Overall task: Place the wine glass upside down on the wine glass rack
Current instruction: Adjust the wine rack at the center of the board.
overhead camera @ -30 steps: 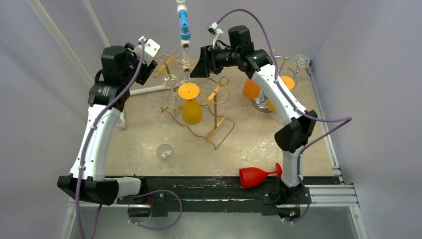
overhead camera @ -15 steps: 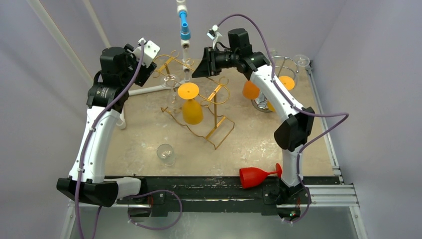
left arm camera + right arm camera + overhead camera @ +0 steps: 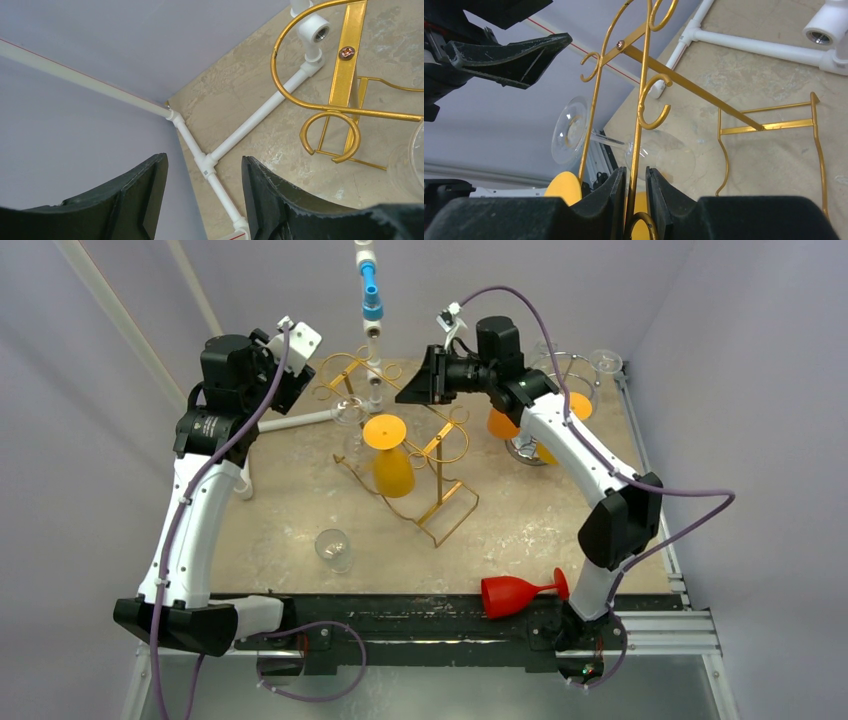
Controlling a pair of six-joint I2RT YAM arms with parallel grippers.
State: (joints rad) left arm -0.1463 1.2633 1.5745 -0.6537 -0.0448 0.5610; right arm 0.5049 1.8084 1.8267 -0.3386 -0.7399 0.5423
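At the near edge of the counter (image 3: 520,520) a red wine glass (image 3: 515,592) lies on its side; a clear wine glass (image 3: 333,548) stands nearby. We judge both light, slick and fragile, best taken by the stem. Right fingers (image 3: 599,207) pinch a wire of the wine glass rack (image 3: 684,81); left fingers (image 3: 145,192) gape, empty. Open room lies between rack and glasses.

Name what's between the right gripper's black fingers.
A top rail of the gold wire wine glass rack; the right gripper is closed on it. Right wrist view.

Right tool (image 3: 636,176) now tight on gold rack (image 3: 684,82)
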